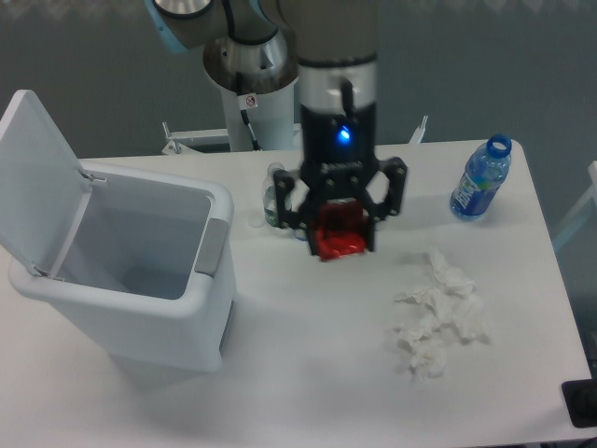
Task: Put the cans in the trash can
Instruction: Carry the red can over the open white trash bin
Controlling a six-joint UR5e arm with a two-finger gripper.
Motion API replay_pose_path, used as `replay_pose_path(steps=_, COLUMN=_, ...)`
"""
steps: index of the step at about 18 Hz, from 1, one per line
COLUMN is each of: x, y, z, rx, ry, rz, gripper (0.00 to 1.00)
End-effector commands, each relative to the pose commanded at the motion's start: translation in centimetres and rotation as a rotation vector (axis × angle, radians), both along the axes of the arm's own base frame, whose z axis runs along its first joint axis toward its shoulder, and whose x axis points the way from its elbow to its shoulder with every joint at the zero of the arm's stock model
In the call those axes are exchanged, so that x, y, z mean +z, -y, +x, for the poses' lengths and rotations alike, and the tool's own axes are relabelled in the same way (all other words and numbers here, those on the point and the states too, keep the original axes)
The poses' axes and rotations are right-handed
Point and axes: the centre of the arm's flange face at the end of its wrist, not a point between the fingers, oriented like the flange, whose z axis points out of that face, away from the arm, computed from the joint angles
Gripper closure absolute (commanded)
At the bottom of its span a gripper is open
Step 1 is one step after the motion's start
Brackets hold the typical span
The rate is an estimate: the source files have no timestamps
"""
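Note:
The red dented can [338, 241] sits between the two black fingers of my gripper [338, 245], above the white table. The fingers stand against its left and right sides, holding it well above the tabletop. The white trash can [191, 299] stands to the left of the gripper, with its lid [37, 177] swung open to the back left and its inside in view. The grey handle [213, 247] faces the gripper.
A clear plastic bottle [272, 201] stands just behind and left of the gripper, partly hidden by it. A blue-labelled bottle [480, 179] stands at the back right. Crumpled white tissue [438, 322] lies at the front right. The arm's base [247, 84] rises behind the table.

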Motion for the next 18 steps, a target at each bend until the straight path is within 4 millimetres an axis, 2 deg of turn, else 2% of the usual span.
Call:
replay_pose_path(steps=4, x=0.5, y=-1.0, z=2.8, rx=-0.048, ry=0.008, rz=0.019, gripper=0.29)
replay_pose_path(steps=9, x=-0.4, y=-3.2, z=6.1, rx=-0.117, ry=0.023, rz=0.006, gripper=0.27)
replay_pose_path(steps=13, x=-0.6, y=-4.0, z=7.3, rx=-0.153, ry=0.028, rz=0.012, gripper=0.25)
replay_pose_path(steps=18, x=-2.3, y=-6.0, z=9.3, rx=-0.209, ry=0.058, rz=0.0, gripper=0.2)
